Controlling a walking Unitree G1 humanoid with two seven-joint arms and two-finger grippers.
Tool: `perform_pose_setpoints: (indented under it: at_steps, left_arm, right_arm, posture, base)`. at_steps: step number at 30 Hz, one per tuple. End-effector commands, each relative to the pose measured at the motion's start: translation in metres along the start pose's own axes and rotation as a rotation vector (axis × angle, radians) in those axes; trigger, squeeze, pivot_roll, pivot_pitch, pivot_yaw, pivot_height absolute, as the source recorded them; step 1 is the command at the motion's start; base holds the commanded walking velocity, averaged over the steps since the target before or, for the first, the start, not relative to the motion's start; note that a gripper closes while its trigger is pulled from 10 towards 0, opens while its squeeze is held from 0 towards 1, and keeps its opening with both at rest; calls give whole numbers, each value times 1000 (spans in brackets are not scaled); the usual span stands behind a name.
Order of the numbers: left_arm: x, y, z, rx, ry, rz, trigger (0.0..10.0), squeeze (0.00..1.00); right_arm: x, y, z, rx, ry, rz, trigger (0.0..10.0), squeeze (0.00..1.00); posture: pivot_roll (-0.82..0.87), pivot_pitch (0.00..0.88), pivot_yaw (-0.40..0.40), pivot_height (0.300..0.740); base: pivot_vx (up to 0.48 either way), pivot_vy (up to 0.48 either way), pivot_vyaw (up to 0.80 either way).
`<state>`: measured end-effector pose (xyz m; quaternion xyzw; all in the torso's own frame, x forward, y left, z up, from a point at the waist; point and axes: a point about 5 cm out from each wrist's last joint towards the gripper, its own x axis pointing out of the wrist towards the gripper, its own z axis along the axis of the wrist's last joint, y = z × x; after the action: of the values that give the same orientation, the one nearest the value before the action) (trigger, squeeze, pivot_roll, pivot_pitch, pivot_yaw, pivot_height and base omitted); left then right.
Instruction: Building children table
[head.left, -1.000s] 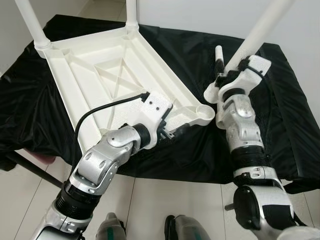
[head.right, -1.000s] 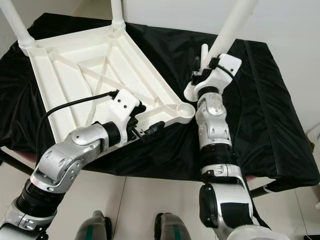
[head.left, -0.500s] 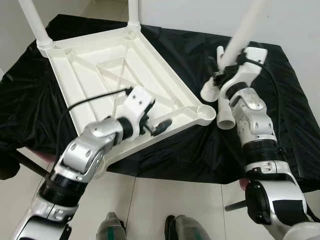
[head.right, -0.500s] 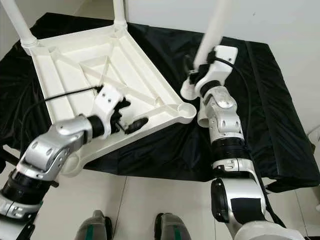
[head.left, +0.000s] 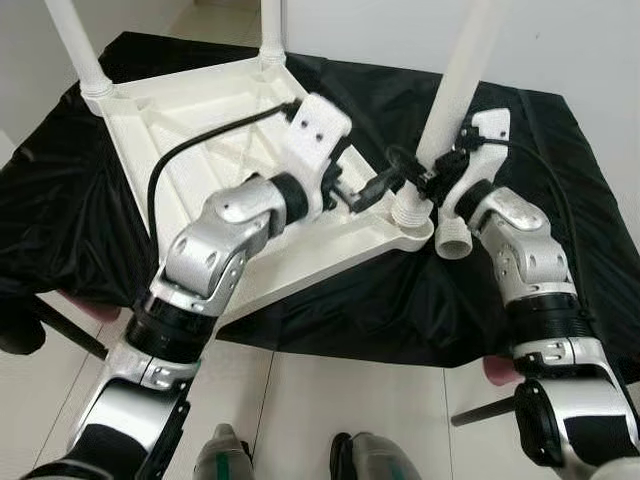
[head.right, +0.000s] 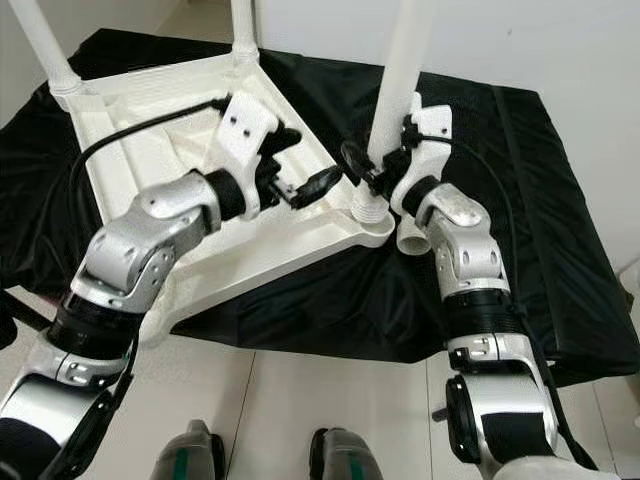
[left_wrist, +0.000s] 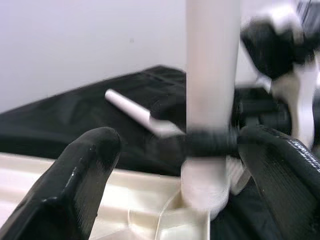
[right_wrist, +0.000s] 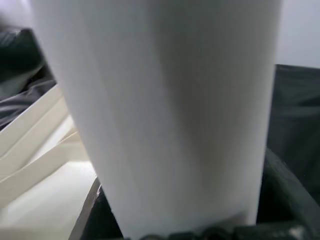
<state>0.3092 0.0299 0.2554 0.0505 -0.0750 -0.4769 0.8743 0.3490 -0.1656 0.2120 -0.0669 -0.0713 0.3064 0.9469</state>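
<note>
No brand, label or writing can be read on any part. The white plastic tabletop lies upside down on a counter covered with a black cloth, and two white legs already stand upright in its far corners, well behind both jaws. The left arm is bent at the elbow and reaches forward over the tabletop, a black cable looping over its wrist. The left gripper has its jaws open, holding nothing, and they point toward the near right corner socket, which lies just in front of them. The third leg stands nearly upright at this socket, leaning slightly, with its lower end at the socket rim. The right arm rises from below with its forearm angled inward, and the right gripper has its jaws closed around this leg, just above the socket. A loose white leg lies on the cloth just beside the right jaws, under the wrist.
</note>
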Motion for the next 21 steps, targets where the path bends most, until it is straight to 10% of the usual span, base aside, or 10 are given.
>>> perform_pose_setpoints:
  at_steps: [1, 8, 21]
  left_arm:
    - [3, 3, 7, -4, -28, 23, 10000, 0]
    - [27, -9, 48, -101, -178, -116, 10000, 0]
    - [37, -27, 60, -136, -209, -270, 10000, 0]
  right_arm:
    - [-1, 3, 4, -2, -15, 39, 10000, 0]
    - [-12, 14, 3, -34, 1, 172, 10000, 0]
    - [-17, 21, 3, -38, 26, 231, 10000, 0]
  posture:
    - [-34, 10, -33, 740]
    - [-52, 12, -19, 740]
    - [-55, 31, -15, 740]
  base:
    - [0, 0, 0]
    - [0, 0, 0]
    - [0, 0, 0]
